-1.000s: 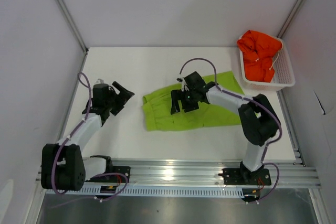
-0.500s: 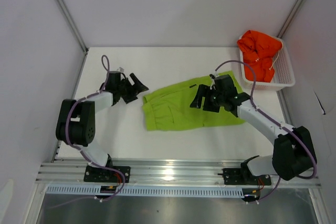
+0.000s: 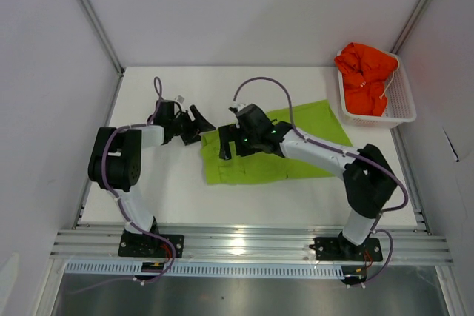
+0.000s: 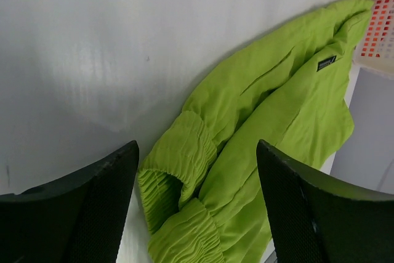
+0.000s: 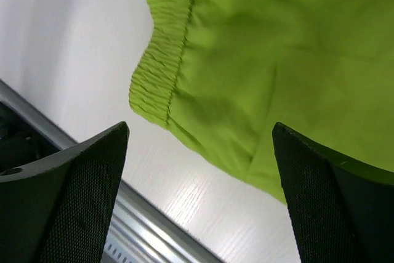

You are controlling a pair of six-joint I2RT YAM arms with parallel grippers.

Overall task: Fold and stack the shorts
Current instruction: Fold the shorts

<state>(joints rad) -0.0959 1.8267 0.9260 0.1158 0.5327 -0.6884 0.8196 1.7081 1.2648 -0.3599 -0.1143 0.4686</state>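
Note:
The lime green shorts [image 3: 275,149] lie spread on the white table, waistband to the left. My left gripper [image 3: 198,125] is open and empty just left of the waistband's upper corner; its wrist view shows the gathered waistband [image 4: 184,177] between its fingers. My right gripper [image 3: 231,146] is open and empty above the waistband end of the shorts; its wrist view shows the waistband corner [image 5: 157,84] and green fabric below. The orange-red shorts [image 3: 364,75] lie bunched in the white mesh basket [image 3: 404,105] at the far right.
Grey walls stand close on the left, back and right. A metal rail [image 3: 244,246] runs along the near table edge, also seen in the right wrist view [image 5: 160,238]. The basket's edge shows in the left wrist view [image 4: 381,16].
My right gripper swung left from the shorts' middle to over the waistband. My left gripper moved right, closer to the waistband corner. The shorts stayed in place.

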